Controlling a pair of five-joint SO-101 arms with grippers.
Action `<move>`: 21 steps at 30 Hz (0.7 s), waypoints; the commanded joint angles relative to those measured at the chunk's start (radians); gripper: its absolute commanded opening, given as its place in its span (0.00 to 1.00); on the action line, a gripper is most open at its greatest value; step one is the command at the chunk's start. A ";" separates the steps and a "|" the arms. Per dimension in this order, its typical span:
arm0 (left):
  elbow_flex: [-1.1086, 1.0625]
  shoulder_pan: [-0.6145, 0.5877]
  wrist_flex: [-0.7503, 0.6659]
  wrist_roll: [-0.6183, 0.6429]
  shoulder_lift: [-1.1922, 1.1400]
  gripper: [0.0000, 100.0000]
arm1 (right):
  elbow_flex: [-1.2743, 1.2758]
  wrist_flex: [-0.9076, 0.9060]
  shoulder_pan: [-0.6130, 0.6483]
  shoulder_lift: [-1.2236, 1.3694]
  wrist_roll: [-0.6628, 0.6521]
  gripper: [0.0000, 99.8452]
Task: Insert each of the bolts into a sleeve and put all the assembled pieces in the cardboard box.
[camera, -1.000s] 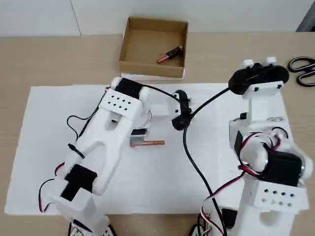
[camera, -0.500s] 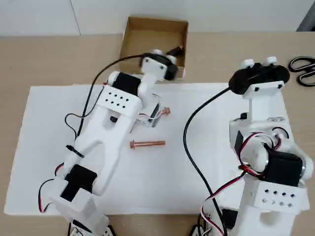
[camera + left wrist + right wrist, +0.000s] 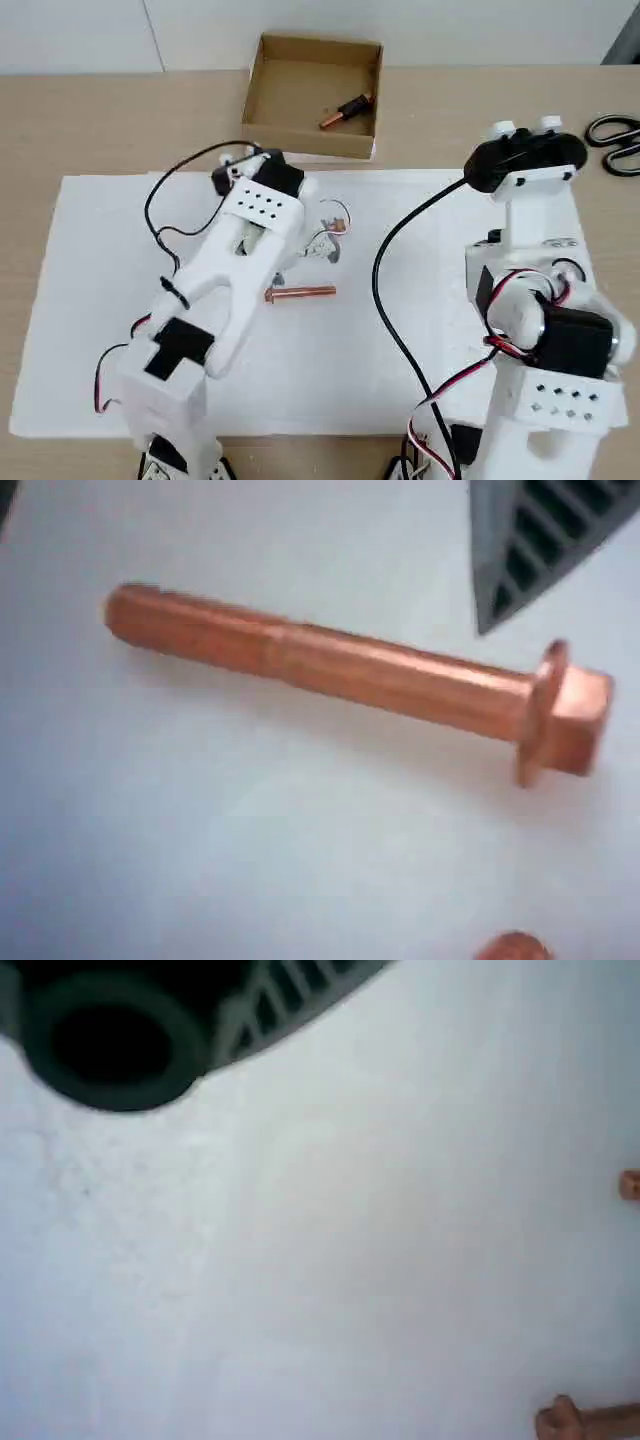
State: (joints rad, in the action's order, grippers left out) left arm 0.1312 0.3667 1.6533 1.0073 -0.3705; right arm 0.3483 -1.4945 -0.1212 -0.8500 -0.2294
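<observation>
We take the copper-coloured metal bolt with a flanged hex head [image 3: 340, 675] as the piece in play. It lies flat on the white sheet [image 3: 90, 300] that covers the wooden table [image 3: 100, 120], just beside the left gripper [image 3: 325, 243]. How that gripper stands we cannot tell. A small copper piece [image 3: 338, 226] sits right at it, but whether it is gripped is unclear.

We judge the bolt stiff, smooth and light. Its round shank is likely to roll or slip, so we would pinch across the shank close to the head. That leaves the plain end free for a sleeve.

The right gripper [image 3: 200, 1030] appears to have its fingers pressed on a short black ring-shaped sleeve [image 3: 110, 1050], bore open toward the camera.

The left wrist view gives the flange and hex faces, which the high view reduces to a thin copper bar. The high view gives the layout. The brown cardboard box [image 3: 262, 95] stands beyond the sheet, with one assembled bolt-and-sleeve piece [image 3: 347, 109] inside.
</observation>
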 commanded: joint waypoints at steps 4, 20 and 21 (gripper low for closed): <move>0.002 0.000 0.008 0.071 -0.063 0.31 | -0.003 0.005 -0.002 -0.019 -0.005 0.00; 0.002 -0.002 0.054 0.092 -0.061 0.30 | 0.021 0.018 -0.002 -0.019 -0.005 0.00; 0.002 -0.002 0.064 0.092 -0.061 0.30 | 0.028 0.027 -0.004 -0.019 -0.005 0.00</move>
State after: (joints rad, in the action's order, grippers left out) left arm 0.1281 0.3698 1.6840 1.0902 -0.4411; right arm 0.3744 -1.4945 -0.1212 -0.8531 -0.2294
